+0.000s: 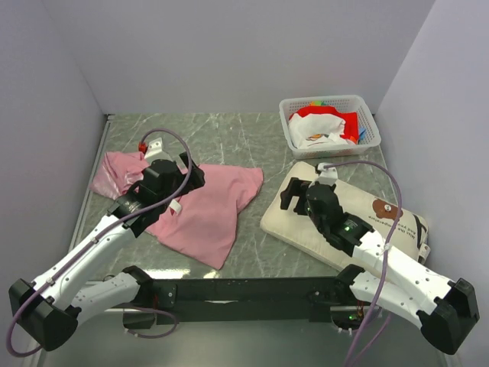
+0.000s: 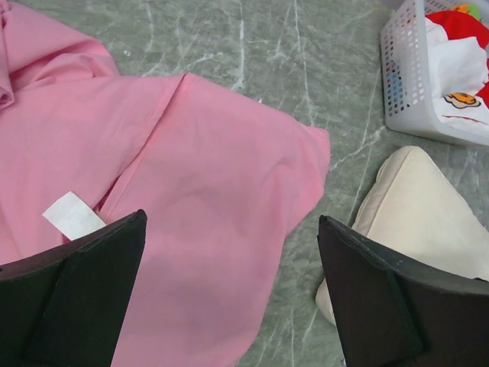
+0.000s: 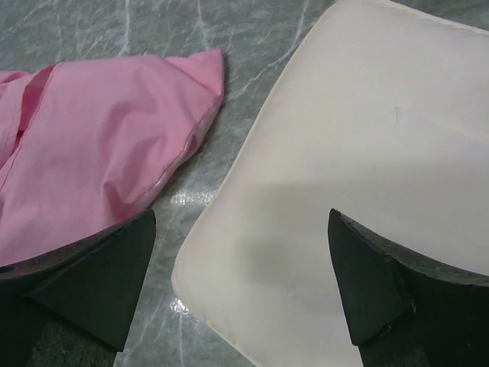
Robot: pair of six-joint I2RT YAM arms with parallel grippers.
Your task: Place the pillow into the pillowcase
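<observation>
Hovering over the left edge of the pillow (image 1: 286, 225), right gripper (image 3: 243, 214) gapes empty; pillow lies on the right, long axis running rightward, close beside the pillowcase (image 1: 206, 206) spread to its left, beneath the equally wide, empty left gripper (image 2: 231, 222)

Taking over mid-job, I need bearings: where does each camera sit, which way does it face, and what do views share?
Top external: above and behind the arm bases, looking down across the grey marbled table; both arms show.
Left wrist: looks down on the thin pink fabric pillowcase; open left gripper at the bottom.
Right wrist: looks down on a corner of the soft cream-white rectangular pillow; open right gripper at the bottom.
Shared: both wrist views catch pillowcase and pillow.
</observation>
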